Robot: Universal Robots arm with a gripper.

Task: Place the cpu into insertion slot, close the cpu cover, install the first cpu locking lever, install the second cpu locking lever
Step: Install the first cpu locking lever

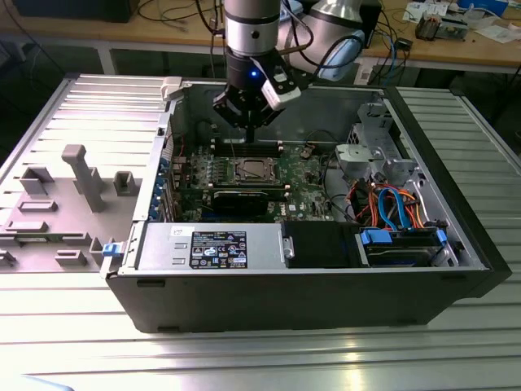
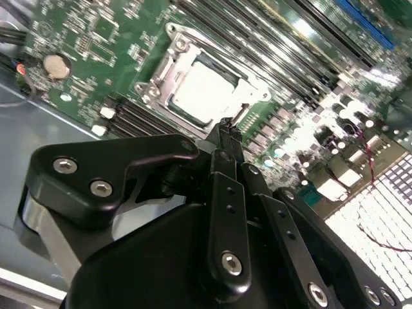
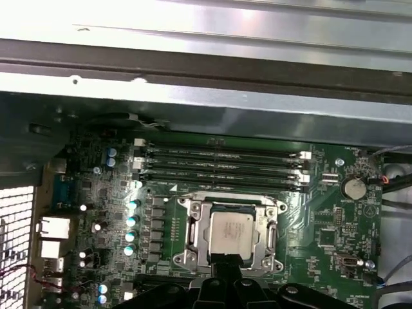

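Open black computer case [image 1: 326, 285] is lying on its side on the ribbed grey metal counter [image 1: 456, 342], green circuit board [image 1: 309, 175] facing up inside. The small square cpu with dull silver-grey metal top [image 3: 230, 233] is sitting in the insertion slot with shiny metal rim [image 3: 193, 228] near the middle of the board; also showing in the second wrist view [image 2: 205, 93] and in the exterior view [image 1: 251, 171]. The thin silvery cpu cover frame [image 3: 270, 238] is lying flat around the chip, its window showing the chip top. The black gripper [image 2: 225, 125] is hanging over the board just beside the slot, fingers [image 2: 222, 161] drawn together to a narrow tip, holding nothing, the tip pointing at the slot's edge; contact cannot be told. In the exterior view the gripper [image 1: 248, 122] is hanging above the board, on the far side of the slot. Long black memory slots [image 3: 222, 164] are running in rows just beyond the slot. A round silver coin battery [image 3: 353, 187] is sitting on the board well apart from the slot. A grey power supply box with a label [image 1: 212, 247] is filling the case's near edge, with blue and orange cables [image 1: 391, 204] bundled off to the exterior view's right of the board.
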